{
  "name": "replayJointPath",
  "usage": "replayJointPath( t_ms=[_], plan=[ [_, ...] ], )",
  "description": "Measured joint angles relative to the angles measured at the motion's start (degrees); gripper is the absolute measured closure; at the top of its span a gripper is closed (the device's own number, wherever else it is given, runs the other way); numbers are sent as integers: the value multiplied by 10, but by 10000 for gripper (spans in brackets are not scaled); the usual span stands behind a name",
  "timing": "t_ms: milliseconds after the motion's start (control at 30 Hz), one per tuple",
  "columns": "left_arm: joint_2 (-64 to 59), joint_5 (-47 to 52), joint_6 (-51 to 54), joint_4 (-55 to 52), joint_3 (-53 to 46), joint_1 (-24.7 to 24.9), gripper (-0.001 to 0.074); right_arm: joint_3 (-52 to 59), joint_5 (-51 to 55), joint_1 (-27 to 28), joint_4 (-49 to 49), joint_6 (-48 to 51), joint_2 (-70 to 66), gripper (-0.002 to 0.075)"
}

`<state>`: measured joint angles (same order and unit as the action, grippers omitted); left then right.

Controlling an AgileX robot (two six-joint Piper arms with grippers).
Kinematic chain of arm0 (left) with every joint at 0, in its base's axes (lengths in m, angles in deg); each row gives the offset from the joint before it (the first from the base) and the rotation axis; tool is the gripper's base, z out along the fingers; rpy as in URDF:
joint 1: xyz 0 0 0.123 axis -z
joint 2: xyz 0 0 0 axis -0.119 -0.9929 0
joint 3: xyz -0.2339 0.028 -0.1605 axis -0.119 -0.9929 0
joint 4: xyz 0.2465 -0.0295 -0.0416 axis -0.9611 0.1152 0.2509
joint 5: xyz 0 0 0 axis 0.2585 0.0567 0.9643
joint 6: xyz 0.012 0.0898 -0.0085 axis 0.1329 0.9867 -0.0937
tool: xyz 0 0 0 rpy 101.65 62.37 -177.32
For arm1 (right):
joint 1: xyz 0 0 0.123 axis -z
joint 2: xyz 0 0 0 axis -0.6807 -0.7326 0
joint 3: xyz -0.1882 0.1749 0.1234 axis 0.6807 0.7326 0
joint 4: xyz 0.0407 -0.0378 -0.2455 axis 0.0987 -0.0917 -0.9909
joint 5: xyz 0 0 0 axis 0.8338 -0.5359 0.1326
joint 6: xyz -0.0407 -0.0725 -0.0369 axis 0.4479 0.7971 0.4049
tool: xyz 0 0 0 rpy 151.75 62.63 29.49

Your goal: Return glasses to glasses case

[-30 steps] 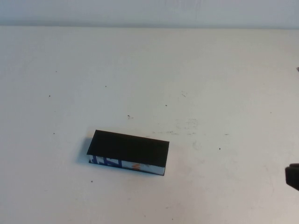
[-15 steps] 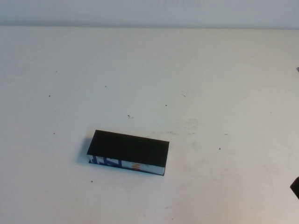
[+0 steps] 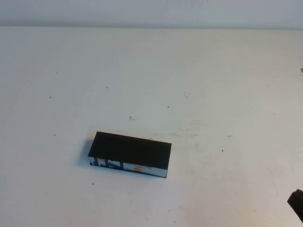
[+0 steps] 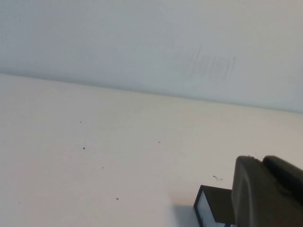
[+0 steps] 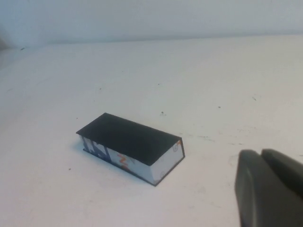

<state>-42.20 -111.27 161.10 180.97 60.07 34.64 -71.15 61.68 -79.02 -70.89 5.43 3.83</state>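
Black lid down flat, the glasses case [image 3: 129, 154] sits closed, left of centre on the white table [image 3: 213, 85]. No glasses visible, likely inside. Left gripper [image 4: 270, 194] and right gripper [image 3: 297, 204] hang back; both are closed and empty.

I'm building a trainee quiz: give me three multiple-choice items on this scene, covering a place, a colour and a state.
1. The black rectangular glasses case lies: A left of table centre; B far right corner; C at the wall.
2. Its lid is: A red; B black; C white.
3. The case is: A open; B shut; C lidless.
Key: A, seen from above; B, its top is black; B, lid lies flat.
Right hand: high view's lower right edge; left hand: only in its wrist view.
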Motion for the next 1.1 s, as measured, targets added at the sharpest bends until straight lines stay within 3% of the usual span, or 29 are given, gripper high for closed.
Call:
replayJointPath(
  t_ms=[100,333,467,733,1100],
  plan=[
    [0,0,0,0,0,0,736,0,4,28,0,8,9,737],
    [0,-8,0,1,0,0,736,0,103,238,-1,9,45,737],
    [0,-9,0,2,0,0,736,0,198,308,7,15,114,737],
    [0,-10,0,4,0,0,736,31,231,331,74,106,145,737],
    [0,-11,0,4,0,0,736,33,237,331,124,112,145,737]
  ],
)
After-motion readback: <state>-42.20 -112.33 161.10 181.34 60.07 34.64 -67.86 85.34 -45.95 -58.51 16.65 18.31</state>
